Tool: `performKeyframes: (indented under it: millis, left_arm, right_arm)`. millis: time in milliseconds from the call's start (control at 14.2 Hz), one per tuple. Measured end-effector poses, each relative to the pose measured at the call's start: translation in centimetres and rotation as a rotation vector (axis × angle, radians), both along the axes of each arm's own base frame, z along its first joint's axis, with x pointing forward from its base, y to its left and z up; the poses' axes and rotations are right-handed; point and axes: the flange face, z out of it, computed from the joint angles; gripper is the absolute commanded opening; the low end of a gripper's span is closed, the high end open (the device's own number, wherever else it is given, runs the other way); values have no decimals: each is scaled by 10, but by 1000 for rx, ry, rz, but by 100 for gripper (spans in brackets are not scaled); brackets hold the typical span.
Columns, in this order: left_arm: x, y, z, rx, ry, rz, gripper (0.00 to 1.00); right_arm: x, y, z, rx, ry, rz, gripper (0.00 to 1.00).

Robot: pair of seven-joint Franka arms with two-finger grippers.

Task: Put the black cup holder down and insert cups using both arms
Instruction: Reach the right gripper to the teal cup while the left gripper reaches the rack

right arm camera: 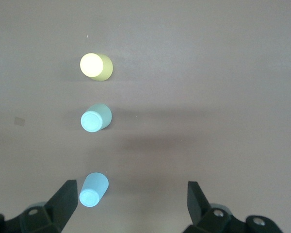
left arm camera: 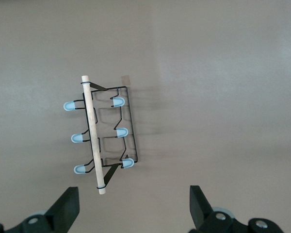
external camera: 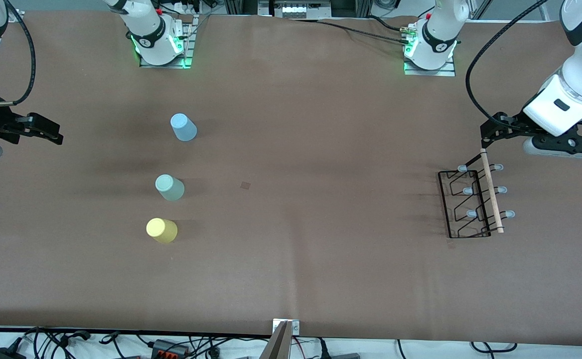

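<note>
Two white robot arms are hanging over opposite ends of a brown table (external camera: 296, 259), and neither one is holding anything. Toward the left arm's end, the black cup holder (external camera: 472, 204) is standing on the table, a thin wire rack with a light wooden rod handle (external camera: 490, 192) lying across its top and pale-tipped prongs sticking out to both sides. The left gripper (external camera: 493, 130) is hovering up in the air over the table just beside the holder's handle end, its fingers (left arm camera: 65, 208) standing wide apart and touching nothing; in the left wrist view the holder (left arm camera: 109, 133) is lying whole and free between and ahead of those fingers. Toward the right arm's end, three cups are sitting upside down in a row, well apart from the holder. The light blue cup (external camera: 183, 127) is sitting farthest from the front camera, the mint green cup (external camera: 169, 187) is sitting between the others, and the yellow cup (external camera: 161, 230) is sitting nearest. The right gripper (external camera: 47, 133) is hovering over the table's edge area at that end, its jaws spread wide and empty, with the cups apart from it.
</note>
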Motion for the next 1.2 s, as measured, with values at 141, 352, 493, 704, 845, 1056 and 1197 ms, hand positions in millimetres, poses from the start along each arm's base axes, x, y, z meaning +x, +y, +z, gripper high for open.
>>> performKeyframes:
  millis: [141, 352, 493, 704, 845, 1056, 1197]
  left_arm:
    - [0, 3, 0, 0, 0, 4, 100]
    - [0, 3, 0, 0, 1, 4, 100]
    - [0, 3, 0, 0, 1, 4, 100]
    - [0, 3, 0, 0, 2, 4, 100]
    - [-1, 3, -3, 1, 15, 5, 100]
    - [1, 7, -20, 2, 72, 10, 100]
    - [7, 10, -38, -1, 108, 13, 100]
  right_arm:
    - [0, 0, 0, 0, 0, 0, 100]
    - [0, 0, 0, 0, 0, 0, 100]
    - [3, 1, -9, 3, 19, 3, 100]
    - [16, 3, -48, 26, 88, 64, 100]
    - [20, 2, -77, 33, 145, 107, 100]
    - [19, 3, -118, 32, 105, 125, 100]
    - [7, 5, -149, 29, 44, 130, 100]
